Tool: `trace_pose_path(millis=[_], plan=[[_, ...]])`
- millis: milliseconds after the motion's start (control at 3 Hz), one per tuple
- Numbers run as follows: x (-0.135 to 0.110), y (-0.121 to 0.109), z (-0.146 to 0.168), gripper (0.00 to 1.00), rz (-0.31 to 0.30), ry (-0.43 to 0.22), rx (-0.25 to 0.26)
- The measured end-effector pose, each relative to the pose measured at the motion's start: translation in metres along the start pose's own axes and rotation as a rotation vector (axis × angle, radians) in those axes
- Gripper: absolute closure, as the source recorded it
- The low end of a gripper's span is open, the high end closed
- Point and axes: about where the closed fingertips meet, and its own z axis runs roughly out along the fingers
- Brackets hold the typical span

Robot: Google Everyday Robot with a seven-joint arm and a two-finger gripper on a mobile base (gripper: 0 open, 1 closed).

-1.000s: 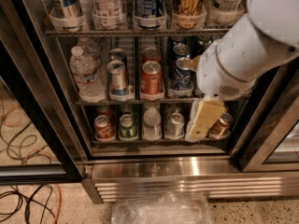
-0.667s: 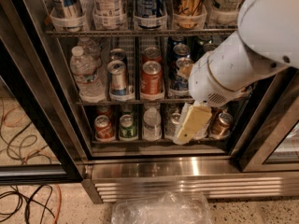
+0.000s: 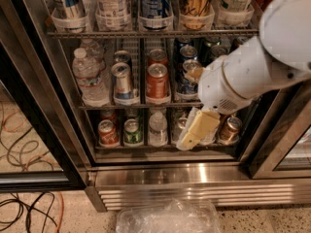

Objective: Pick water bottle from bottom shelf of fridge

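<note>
The water bottle [image 3: 158,128], small and clear with a white cap, stands upright in the middle lane of the bottom shelf [image 3: 160,152] of the fridge [image 3: 194,174]. My gripper [image 3: 187,139], cream-coloured on a white arm, hangs in front of the bottom shelf just right of the bottle. It slants down to the left and covers the lane beside the bottle. It holds nothing that I can see.
On the bottom shelf are a red can [image 3: 107,133], a green can [image 3: 131,132] and a copper can [image 3: 230,129]. A larger clear bottle [image 3: 88,76] and cans [image 3: 157,82] stand one rack up. A plastic bag [image 3: 167,217] and cables [image 3: 24,208] lie on the floor.
My gripper and arm have moved left and slightly down, from in front of the right lanes to just beside the small bottle. The bottles and cans have not moved.
</note>
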Motion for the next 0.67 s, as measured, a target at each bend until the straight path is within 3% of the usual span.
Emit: trace_pose_path(millis=[333,667], plan=[[-0.001,0.028,0.023,0.0,0.119,-0.14,0.006],[-0.006,0.051,0.065,0.0,0.192,-0.304,0.024]])
